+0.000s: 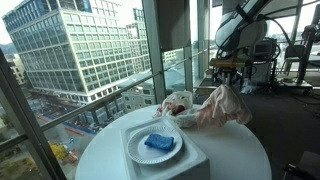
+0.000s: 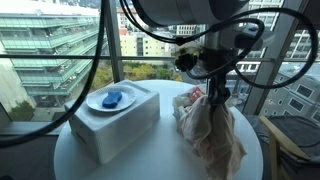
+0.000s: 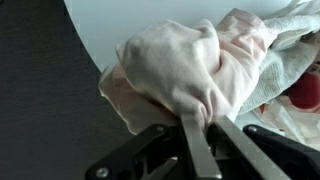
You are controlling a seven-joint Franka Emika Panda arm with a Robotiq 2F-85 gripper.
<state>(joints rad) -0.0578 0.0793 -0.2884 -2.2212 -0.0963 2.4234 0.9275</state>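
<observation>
Blue sponge (image 1: 158,144) on white plate (image 1: 134,151) (cloth (image 3: 185,70) in tool (image 3: 204,126))

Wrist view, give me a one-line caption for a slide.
End effector shut on a fold of bunched pale pink cloth, with the edge of the round white table behind it.

In the hand (image 2: 213,94), a pale cloth (image 2: 211,136) — white box (image 2: 116,128) nearby.

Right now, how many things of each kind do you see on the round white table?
Box: 1
Plate: 1
Blue pad: 1
Cloths: 2, a pale pink cloth in the shut gripper and a white towel
Red item, half hidden: 1
White plastic bag: 1
Total: 7
</observation>
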